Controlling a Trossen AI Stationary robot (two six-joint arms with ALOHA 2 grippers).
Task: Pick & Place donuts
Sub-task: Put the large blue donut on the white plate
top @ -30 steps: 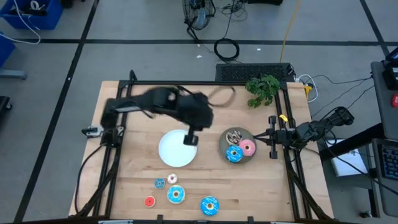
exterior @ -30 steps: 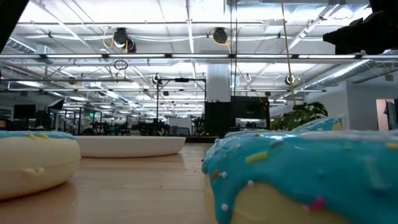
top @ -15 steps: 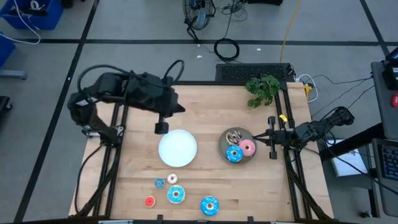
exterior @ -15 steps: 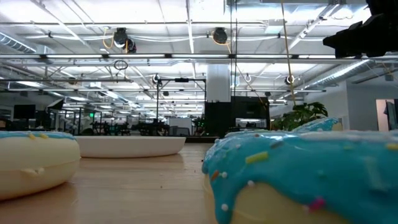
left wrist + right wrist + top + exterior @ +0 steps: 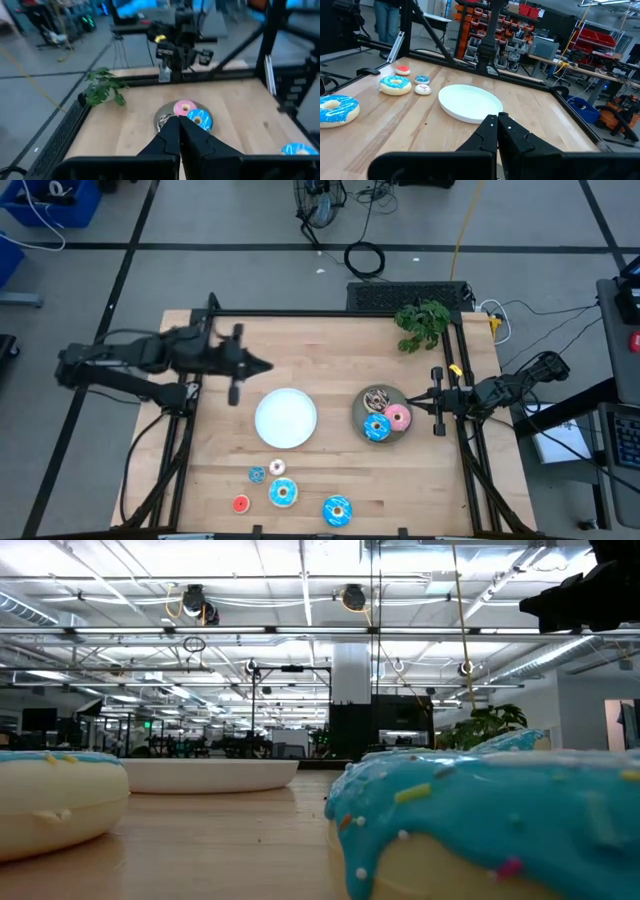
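Observation:
Three donuts lie on the grey plate [image 5: 361,420]: brown with white stripes, pink [image 5: 398,417] and blue [image 5: 376,428]. Several more rest on the table near its near edge: a tiny blue one [image 5: 257,474], a tiny white one [image 5: 277,468], a red one [image 5: 240,503], a pale blue one [image 5: 283,493] and a blue one [image 5: 336,510]. My left gripper [image 5: 268,366] is shut and holds nothing; it hovers left of the white plate [image 5: 286,418], level and pointing right. My right gripper [image 5: 412,396] is shut and waits at the right edge beside the grey plate.
A green plant sprig [image 5: 422,322] lies at the far right corner. Black frame rails run along the table's left, right and far sides. The low view is filled by the blue donut [image 5: 480,820] and the pale blue one [image 5: 50,800], with the white plate [image 5: 210,772] behind them.
My left arm has drawn back from above the white plate toward the table's left and far edge, and has stretched out level. Its gripper now hangs off the plate's left side. No donut has moved.

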